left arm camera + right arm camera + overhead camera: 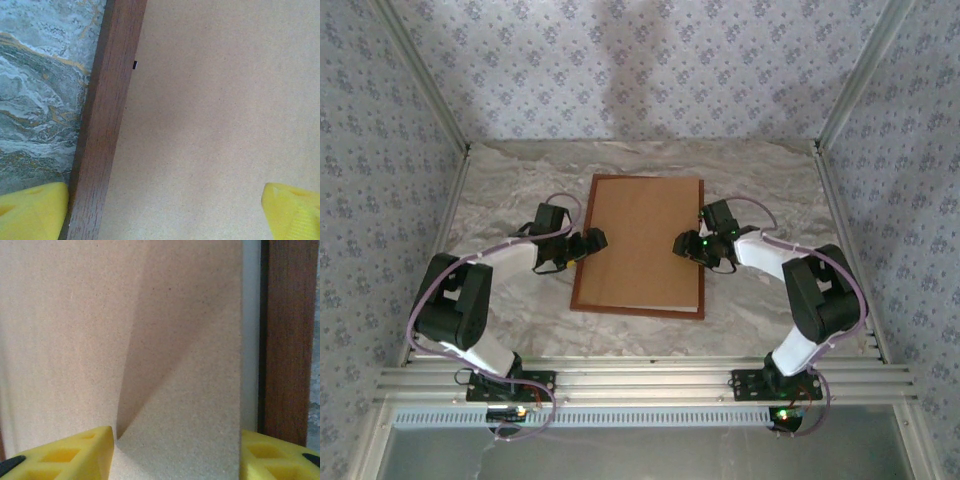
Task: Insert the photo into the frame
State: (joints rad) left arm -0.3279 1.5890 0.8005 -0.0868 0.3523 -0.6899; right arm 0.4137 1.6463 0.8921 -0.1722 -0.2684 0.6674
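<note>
The left tool [596, 240] and right tool [681, 244], both released, sit at opposite edges of the plain brown backing board [640, 230] only partly in the thin reddish-brown wooden frame [645, 178]; uneven pressing could jam it askew.

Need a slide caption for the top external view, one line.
Left hand and right hand at opposite sides of the frame, brown backing board only partly in it, on a marbled table.

Both arms bend at the elbow & reach inward, facing each other. L gripper [592, 241] & R gripper [682, 243] angle down, jaws wide apart. 2 yellow fingers [32, 212] per gripper.
</note>
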